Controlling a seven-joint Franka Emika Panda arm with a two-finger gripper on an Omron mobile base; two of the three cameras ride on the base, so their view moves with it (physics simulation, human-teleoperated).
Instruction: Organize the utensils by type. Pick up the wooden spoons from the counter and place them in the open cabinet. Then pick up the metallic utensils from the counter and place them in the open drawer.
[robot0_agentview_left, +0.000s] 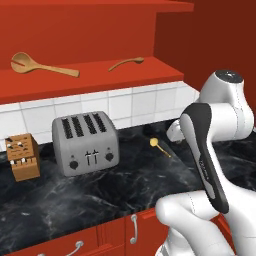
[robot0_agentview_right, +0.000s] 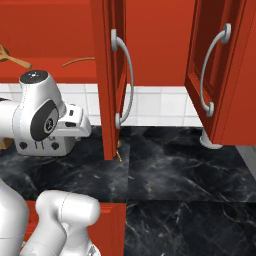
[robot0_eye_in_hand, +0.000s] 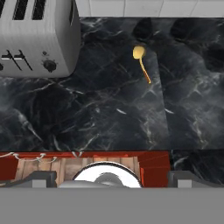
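The table (robot0_agentview_left: 100, 195) is several black marble slabs, hard and slick, so anything thin on it probably skates if nudged sideways. One boxy silver toaster (robot0_agentview_left: 85, 142) stands on it near the tiled wall, bulky and no part of the job, and one wooden knife block (robot0_agentview_left: 23, 156) sits just to its left.

Above, the open cabinet (robot0_agentview_left: 90, 80) carries two wooden spoons on its red shelf: a larger one (robot0_agentview_left: 42, 65) at the left and a slimmer one (robot0_agentview_left: 126, 63) to the right, well apart. Both look light and stiff, and that half of the task appears done.

On the table one small gold-tinted utensil (robot0_eye_in_hand: 142, 61) lies flat to the right of the toaster, bowl toward the wall, thin handle trailing toward the front edge. I judge it very light, rigid and smooth, lying so low that the fingers must come straight down across the narrow handle near its middle; the rounded bowl would likely slip. At the table's front edge the red fronts stand shut below the hand; what lies behind them I cannot make out.

The fingers (robot0_eye_in_hand: 111, 181) stand spread to their widest, holding nothing, above the front edge of the table.
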